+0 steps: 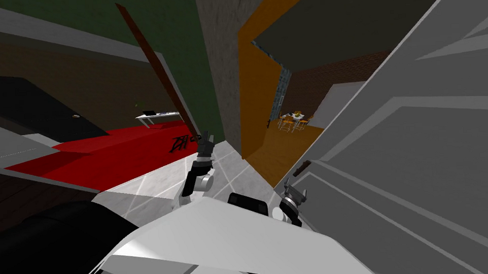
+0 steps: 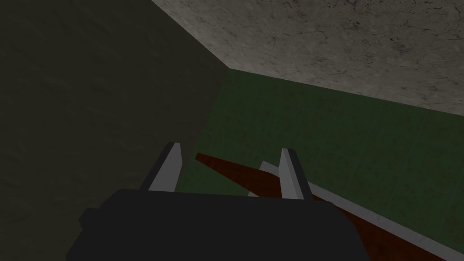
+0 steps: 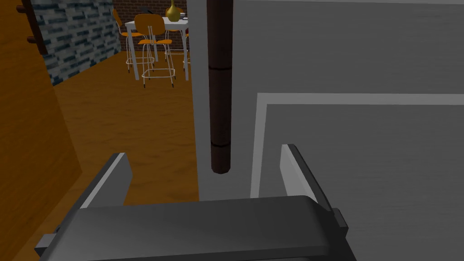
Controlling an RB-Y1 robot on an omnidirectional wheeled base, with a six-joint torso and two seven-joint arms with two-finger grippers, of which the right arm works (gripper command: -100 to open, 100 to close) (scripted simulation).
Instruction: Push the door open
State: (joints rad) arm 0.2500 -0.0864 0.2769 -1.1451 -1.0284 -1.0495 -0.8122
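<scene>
Head view: the grey panelled door (image 1: 416, 152) fills the right of the frame, standing ajar. The right gripper (image 1: 294, 188) sits just below its dark handle (image 1: 301, 167), and the left gripper (image 1: 205, 138) is at centre.
Left wrist view: fingers apart before a green wall (image 2: 317, 127).
Right wrist view: fingers apart, with the handle beyond the gap between them.

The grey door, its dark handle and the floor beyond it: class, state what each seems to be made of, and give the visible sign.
Door: flat matt grey with paler panel borders, perhaps painted; the material stays open. Handle: smooth dark brown rod with thin ring lines, wood or coated metal, unclear. Floor: orange-brown with grain streaks, so it looks like wood, matt.
</scene>
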